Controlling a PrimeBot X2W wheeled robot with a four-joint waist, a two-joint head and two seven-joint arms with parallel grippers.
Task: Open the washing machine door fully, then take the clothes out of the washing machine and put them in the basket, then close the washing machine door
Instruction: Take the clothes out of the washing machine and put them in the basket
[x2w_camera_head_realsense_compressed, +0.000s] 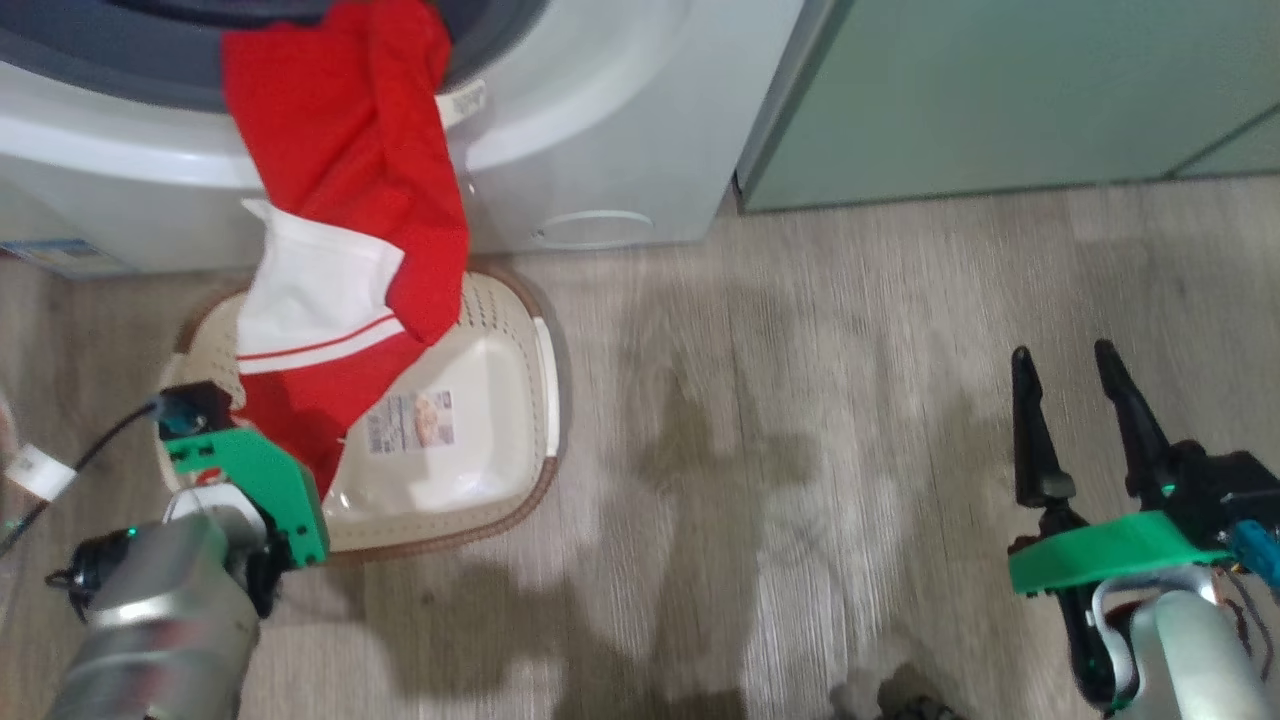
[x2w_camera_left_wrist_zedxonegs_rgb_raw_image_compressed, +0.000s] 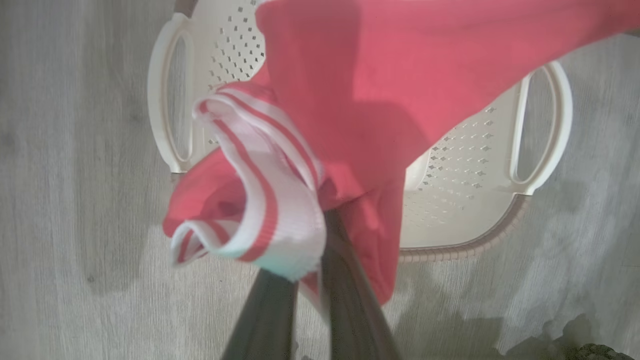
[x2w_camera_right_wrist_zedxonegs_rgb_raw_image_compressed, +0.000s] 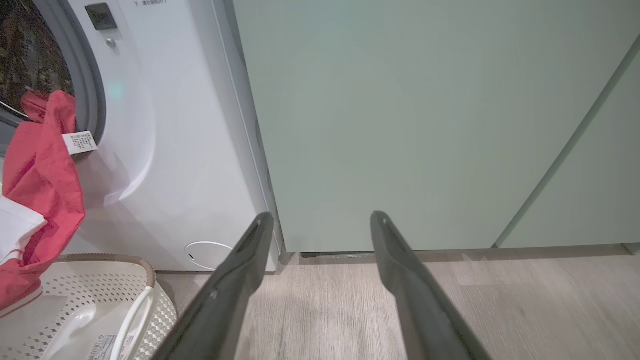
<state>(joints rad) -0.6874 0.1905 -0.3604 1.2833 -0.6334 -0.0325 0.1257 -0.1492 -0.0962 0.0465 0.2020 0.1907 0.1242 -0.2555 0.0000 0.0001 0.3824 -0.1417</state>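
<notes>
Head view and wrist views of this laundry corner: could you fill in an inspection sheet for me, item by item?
Surface: grey wood-look floor.
Job's things: red clothes hang from the washing machine drum opening down over the cream basket standing before it.
Clutter: nothing seen.
Grippers: left gripper, fingers shut on the clothes above the basket; right gripper open, holding nothing.
Cables: black cable with a white tag by the left wrist.
Surroundings: pale green cabinets beside the machine.

Red jersey (x2w_camera_head_realsense_compressed: 350, 130) over cream basket (x2w_camera_head_realsense_compressed: 512, 335)
</notes>
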